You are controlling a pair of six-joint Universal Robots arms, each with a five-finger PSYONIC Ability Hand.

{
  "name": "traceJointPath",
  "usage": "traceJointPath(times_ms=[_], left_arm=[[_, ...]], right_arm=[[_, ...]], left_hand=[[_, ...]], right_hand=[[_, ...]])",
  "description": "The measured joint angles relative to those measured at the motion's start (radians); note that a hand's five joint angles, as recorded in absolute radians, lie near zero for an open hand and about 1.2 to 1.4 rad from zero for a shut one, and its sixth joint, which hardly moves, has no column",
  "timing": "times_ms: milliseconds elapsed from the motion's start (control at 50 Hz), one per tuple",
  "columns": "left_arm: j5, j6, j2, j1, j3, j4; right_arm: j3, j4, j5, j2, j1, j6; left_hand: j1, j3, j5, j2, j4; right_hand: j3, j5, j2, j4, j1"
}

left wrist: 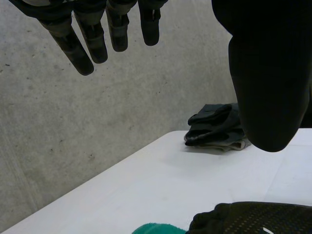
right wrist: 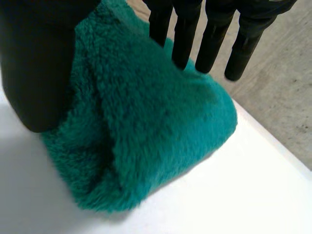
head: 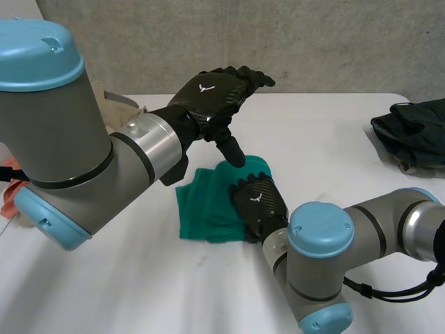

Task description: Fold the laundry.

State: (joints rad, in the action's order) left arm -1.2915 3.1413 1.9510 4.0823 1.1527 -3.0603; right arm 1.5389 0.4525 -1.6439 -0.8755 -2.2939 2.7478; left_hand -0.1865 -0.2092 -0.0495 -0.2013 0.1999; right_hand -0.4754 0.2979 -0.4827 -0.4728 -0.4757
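Pressing straight fingers on the seemingly folded green cloth, the right hand flattens it, the left hand hovers with fingers apart and empty; dark clothes at the right edge of the surface lie folded and stacked.

A white desk carries a folded teal fleece cloth near its middle, a stack of dark garments at its far right edge and a crumpled cream cloth at its far left.
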Motion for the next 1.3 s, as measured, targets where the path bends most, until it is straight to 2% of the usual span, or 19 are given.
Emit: traceJointPath(times_ms=[140, 180, 200, 220, 260, 440, 560, 680, 700, 740, 760, 880, 1000, 1080, 1200, 1300], left_arm=[[0.0, -0.001, -0.002, -0.001, 0.004, -0.002], [0.0, -0.001, -0.003, -0.002, 0.005, -0.002], [0.0, -0.001, -0.004, -0.002, 0.006, -0.002], [0.0, -0.001, -0.004, -0.002, 0.006, -0.002], [0.0, -0.001, -0.004, -0.002, 0.007, -0.002], [0.002, -0.001, -0.009, 0.012, 0.006, -0.002], [0.004, -0.003, -0.025, 0.032, 0.002, -0.002], [0.008, -0.016, -0.05, 0.053, 0.001, -0.002], [0.008, -0.016, -0.05, 0.053, 0.001, -0.002], [0.011, -0.023, -0.058, 0.06, 0.003, -0.002], [0.011, -0.023, -0.058, 0.06, 0.003, -0.002], [0.017, -0.031, -0.059, 0.066, 0.006, -0.004], [0.018, -0.029, -0.04, 0.061, 0.005, -0.004], [0.016, -0.025, -0.017, 0.052, 0.002, -0.005], [0.014, -0.022, 0.005, 0.042, 0.0, -0.005], [0.013, -0.021, 0.015, 0.036, 0.0, -0.006]], right_arm=[[-0.006, 0.093, 0.003, 0.006, 0.015, -0.023], [-0.017, 0.114, 0.006, 0.011, 0.021, -0.03], [-0.026, 0.122, 0.007, 0.015, 0.026, -0.033], [-0.033, 0.126, 0.009, 0.018, 0.031, -0.035], [-0.053, 0.132, 0.012, 0.024, 0.043, -0.037], [-0.174, 0.105, 0.027, -0.006, 0.116, -0.014], [-0.339, 0.048, 0.076, -0.051, 0.22, 0.039], [-0.595, -0.015, 0.125, -0.049, 0.405, 0.138], [-0.595, -0.015, 0.125, -0.049, 0.405, 0.138], [-0.691, -0.03, 0.134, -0.027, 0.501, 0.184], [-0.691, -0.03, 0.134, -0.027, 0.501, 0.184], [-0.786, -0.033, 0.175, 0.035, 0.694, 0.258], [-0.77, 0.003, 0.283, 0.122, 0.852, 0.321], [-0.744, 0.055, 0.42, 0.239, 0.974, 0.386], [-0.706, 0.085, 0.592, 0.351, 1.08, 0.432], [-0.662, 0.096, 0.685, 0.357, 1.116, 0.44]], left_hand=[[0.0, 0.0, 0.0, 0.0, 0.0], [0.0, 0.0, 0.0, 0.0, 0.0], [0.0, 0.0, 0.0, 0.0, 0.0], [0.0, 0.0, 0.0, 0.0, 0.0], [0.0, 0.0, 0.0, 0.0, 0.0], [0.0, 0.0, 0.0, 0.0, 0.0], [0.0, 0.0, 0.0, 0.0, 0.0], [0.0, 0.0, 0.0, 0.0, 0.0], [0.0, 0.0, 0.0, 0.0, 0.0], [0.0, 0.0, 0.0, 0.0, 0.0], [0.0, 0.0, 0.0, 0.0, 0.0], [0.0, 0.0, 0.0, 0.0, 0.0], [0.0, 0.0, 0.0, 0.0, 0.0], [0.0, 0.0, 0.0, 0.0, 0.0], [0.0, 0.0, 0.0, 0.0, 0.0], [0.0, 0.0, 0.0, 0.0, 0.0]], right_hand=[[-0.1, 0.073, -0.09, -0.098, -0.099], [-0.277, 0.244, -0.271, -0.273, -0.275], [-0.474, 0.431, -0.496, -0.47, -0.468], [-0.603, 0.551, -0.607, -0.604, -0.544], [-0.685, 0.634, -0.67, -0.707, -0.558], [-0.686, 0.634, -0.67, -0.717, -0.558], [-0.693, 0.634, -0.67, -0.717, -0.558], [-0.693, 0.634, -0.67, -0.717, -0.558], [-0.693, 0.634, -0.67, -0.717, -0.558], [-0.693, 0.635, -0.67, -0.717, -0.558], [-0.693, 0.635, -0.67, -0.717, -0.558], [-0.695, 0.648, -0.67, -0.717, -0.558], [-0.699, 0.648, -0.67, -0.717, -0.558], [-0.699, 0.648, -0.67, -0.717, -0.558], [-0.699, 0.657, -0.67, -0.717, -0.558], [-0.705, 0.676, -0.67, -0.724, -0.558]])
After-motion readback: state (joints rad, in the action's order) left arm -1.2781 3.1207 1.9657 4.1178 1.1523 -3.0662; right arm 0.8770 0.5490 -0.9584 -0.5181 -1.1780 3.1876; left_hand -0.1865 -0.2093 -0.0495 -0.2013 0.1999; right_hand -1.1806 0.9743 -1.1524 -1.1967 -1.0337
